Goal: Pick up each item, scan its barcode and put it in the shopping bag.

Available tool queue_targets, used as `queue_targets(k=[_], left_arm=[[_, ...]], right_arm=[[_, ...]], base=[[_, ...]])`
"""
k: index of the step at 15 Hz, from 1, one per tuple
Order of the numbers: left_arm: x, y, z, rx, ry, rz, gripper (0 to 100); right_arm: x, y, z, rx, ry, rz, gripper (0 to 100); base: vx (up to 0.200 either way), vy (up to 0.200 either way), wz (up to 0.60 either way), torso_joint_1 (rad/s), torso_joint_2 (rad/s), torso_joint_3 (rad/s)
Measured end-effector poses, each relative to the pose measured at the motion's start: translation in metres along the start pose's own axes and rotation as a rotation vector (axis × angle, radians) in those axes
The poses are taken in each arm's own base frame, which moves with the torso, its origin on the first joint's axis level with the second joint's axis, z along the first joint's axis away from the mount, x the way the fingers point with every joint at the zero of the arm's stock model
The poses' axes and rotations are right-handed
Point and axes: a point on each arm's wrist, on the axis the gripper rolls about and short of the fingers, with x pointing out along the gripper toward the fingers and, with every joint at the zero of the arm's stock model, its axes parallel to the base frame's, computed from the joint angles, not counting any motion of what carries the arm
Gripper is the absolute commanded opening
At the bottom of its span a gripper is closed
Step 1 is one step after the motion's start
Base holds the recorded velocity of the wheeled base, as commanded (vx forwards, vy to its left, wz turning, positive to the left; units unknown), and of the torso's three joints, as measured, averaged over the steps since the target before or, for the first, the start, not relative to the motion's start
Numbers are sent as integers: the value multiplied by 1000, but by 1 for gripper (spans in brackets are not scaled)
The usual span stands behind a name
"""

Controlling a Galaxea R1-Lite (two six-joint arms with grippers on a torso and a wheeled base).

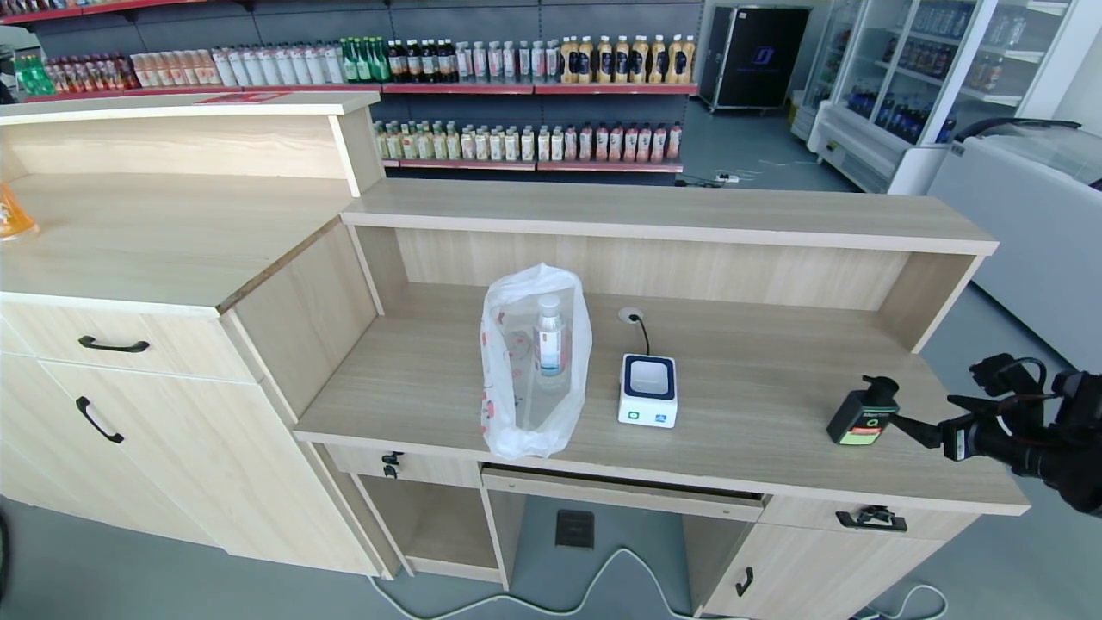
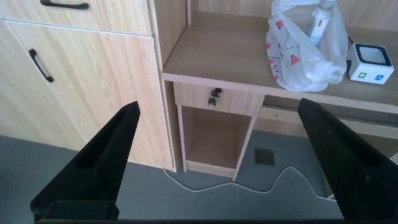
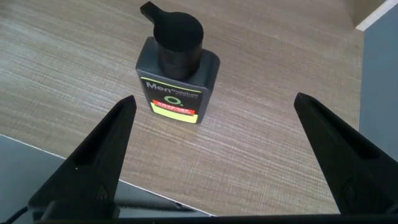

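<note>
Two tools are in play, both spread to their full width and gripping nothing. The right tool (image 3: pixel 214 102) hangs low over the right end of the bench (image 1: pixel 758 370). The dark pump bottle (image 3: pixel 177 68) stands upright just ahead of its fingertips, nearer the front edge than the back wall, and neither finger touches it. The left tool (image 2: pixel 219 104) hangs off the bench altogether, out past its left front corner and above the grey floor (image 2: pixel 155 193), well apart from every item.

Near the middle of the bench sits the white scanner (image 1: pixel 647 389), its cable running back to a round hole in the top. Just beside it on the robot's left stands the shopping bag (image 1: pixel 534 362), a thin translucent one with red print, mouth upward. A clear bottle (image 1: pixel 549 340) with a white cap stands upright inside it.

The bench is pale wood grain with a raised ledge behind and drawers below; a taller counter of the same wood joins it on the left. Behind are red-edged shelves (image 1: pixel 534 88) of bottled drinks, and glass-doored coolers (image 1: pixel 904 77) line the right wall.

The bag's film veils the lower part of the clear bottle. The pump bottle shows its green and red label, but no barcode can be made out on it. An orange object (image 1: pixel 13 215) on the taller counter is cut off by the frame edge, as is the right arm behind its tool.
</note>
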Motion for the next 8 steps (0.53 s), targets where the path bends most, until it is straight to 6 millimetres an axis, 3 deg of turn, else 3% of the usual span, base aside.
queue_targets(k=[8], left_arm=[[0, 0, 0, 0, 0, 1, 100]], right_arm=[[25, 13, -15, -19, -13, 39, 100]], base=[[0, 0, 0, 0, 0, 0]])
